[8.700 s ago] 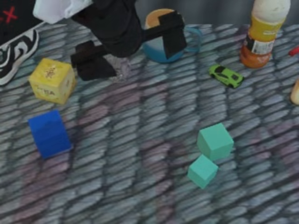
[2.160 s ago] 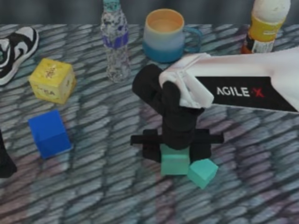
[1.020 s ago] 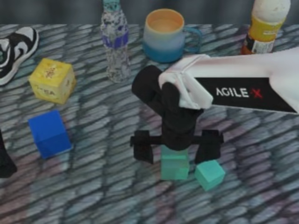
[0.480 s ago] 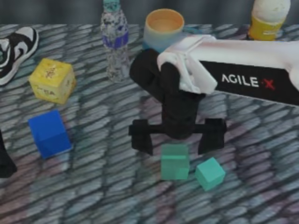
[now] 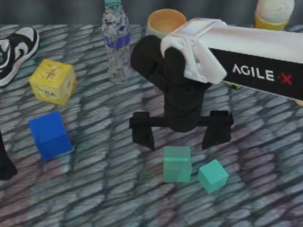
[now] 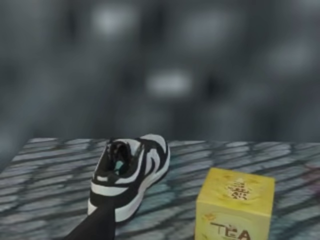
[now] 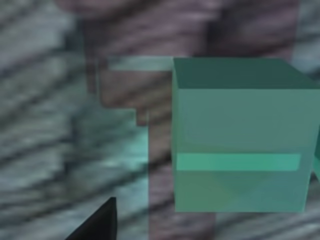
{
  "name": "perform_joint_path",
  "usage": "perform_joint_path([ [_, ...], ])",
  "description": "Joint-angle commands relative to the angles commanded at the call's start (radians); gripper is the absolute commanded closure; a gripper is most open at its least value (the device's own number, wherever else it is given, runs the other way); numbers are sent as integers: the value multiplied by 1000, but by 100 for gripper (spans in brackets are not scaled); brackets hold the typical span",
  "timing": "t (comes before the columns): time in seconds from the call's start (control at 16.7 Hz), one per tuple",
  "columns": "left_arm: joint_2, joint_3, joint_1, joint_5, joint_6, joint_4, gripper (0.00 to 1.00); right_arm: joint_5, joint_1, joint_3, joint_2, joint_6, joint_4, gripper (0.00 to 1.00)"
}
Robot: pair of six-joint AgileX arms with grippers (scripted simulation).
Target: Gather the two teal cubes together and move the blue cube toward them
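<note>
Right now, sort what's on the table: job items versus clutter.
Job: larger teal cube, smaller teal cube, blue cube.

Clutter: yellow tea cube, sneaker, water bottle, mug, orange bottle.

My top view looks down at a slant on the table (image 5: 94, 198) from well above. The left wrist camera sits low near the table's 9 o'clock edge, looking level toward 11 o'clock; it shares the sneaker (image 6: 131, 172) (image 5: 16, 49) and the yellow printed cube (image 6: 235, 205) (image 5: 53, 81) with the top view. The right wrist camera looks down from very close, the right half of its picture mostly filled by the larger teal cube (image 7: 240, 135) (image 5: 177, 164), which lies just past centre toward 6 o'clock from above.
</note>
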Motion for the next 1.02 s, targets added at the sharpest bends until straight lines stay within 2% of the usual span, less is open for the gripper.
perform_joint_path([
  [0.18,51,50,-8,2,33,-34,0,13,-22,-46,-61,-30,35,0],
  [0.42,243,217,-28,4,144,-150,0,46,-101,-215,-279,-125,147,0],
  [0.72,670,518,-61,2,352,-372,0,82,-256,-560,-688,-293,347,0],
  [1.02,1174,841,-100,-2,584,-626,0,88,-430,-966,-1165,-475,582,0],
])
